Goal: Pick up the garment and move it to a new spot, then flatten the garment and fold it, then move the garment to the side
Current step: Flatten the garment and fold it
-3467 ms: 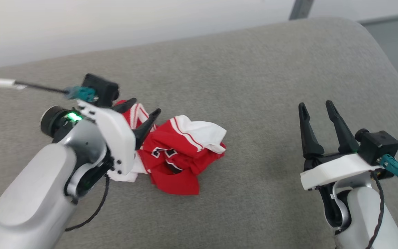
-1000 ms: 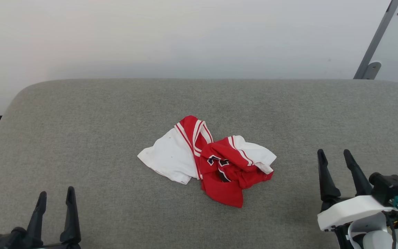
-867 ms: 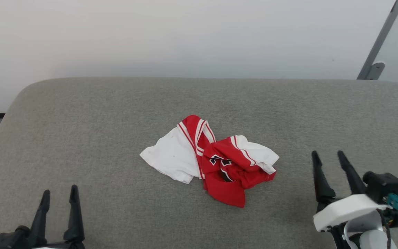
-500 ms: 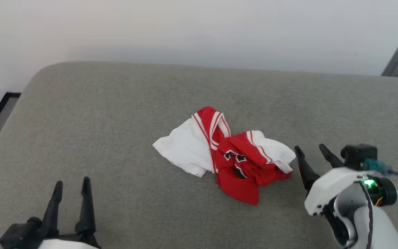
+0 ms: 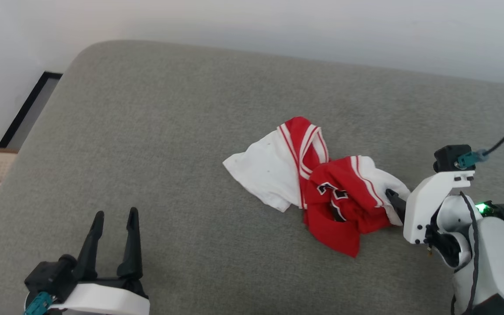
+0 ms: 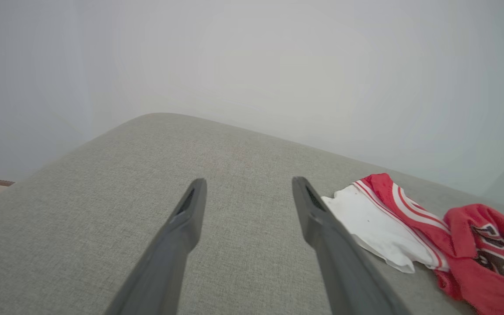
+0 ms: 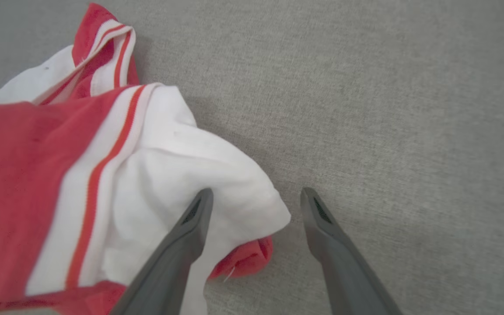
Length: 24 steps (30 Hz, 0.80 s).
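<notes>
Right wrist view: your right gripper is spread astride a white corner of the garment, lower centre. You seem at the grasping step; next, lower and close on that corner

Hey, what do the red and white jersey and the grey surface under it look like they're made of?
The garment: thin, soft, matte knit, possibly synthetic; it crumples into loose, limp folds with no shine. The grey surface: woven upholstery cloth, likely over padding; a fine flecked weave shows, and its corner is rounded.

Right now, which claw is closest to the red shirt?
The right gripper: open, it straddles a white edge of the garment; the left gripper sits apart.
</notes>
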Motion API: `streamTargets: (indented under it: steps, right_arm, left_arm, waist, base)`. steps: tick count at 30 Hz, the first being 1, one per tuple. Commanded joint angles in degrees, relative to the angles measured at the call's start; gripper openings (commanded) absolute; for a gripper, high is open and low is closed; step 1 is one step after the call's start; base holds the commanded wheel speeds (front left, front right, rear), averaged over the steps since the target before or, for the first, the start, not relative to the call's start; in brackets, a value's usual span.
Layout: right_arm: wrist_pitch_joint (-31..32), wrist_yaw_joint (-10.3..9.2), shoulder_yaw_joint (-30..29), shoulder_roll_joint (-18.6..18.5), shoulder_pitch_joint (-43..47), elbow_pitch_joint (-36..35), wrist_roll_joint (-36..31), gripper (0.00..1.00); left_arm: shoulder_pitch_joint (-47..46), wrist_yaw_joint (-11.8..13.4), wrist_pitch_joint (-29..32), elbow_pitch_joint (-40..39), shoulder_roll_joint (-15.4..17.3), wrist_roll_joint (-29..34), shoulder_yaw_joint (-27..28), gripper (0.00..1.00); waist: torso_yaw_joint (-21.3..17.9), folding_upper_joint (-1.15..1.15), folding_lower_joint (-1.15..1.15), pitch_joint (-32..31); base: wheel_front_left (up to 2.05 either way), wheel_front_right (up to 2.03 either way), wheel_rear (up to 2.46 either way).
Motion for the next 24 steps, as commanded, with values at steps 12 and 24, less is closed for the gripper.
streamTargets:
  steps: [12,24]
  right_arm:
    - [11.8,0.00,2.9,-1.8,-5.0,3.3,-0.1,0.00]
    - [13.4,0.00,-0.1,-7.8,-7.0,-8.3,3.3,0.00]
  left_arm:
    - [-3.4,-0.3,-0.3,1.2,-0.1,-1.6,-1.7,1.00]
    - [-3.2,-0.3,-0.3,0.8,0.5,-1.8,-0.3,1.00]
  waist:
    - [3.0,0.00,0.00,3.5]
    - [0.3,0.00,0.00,3.5]
  base:
    - [0.00,0.00,0.00]
    - [0.00,0.00,0.00]
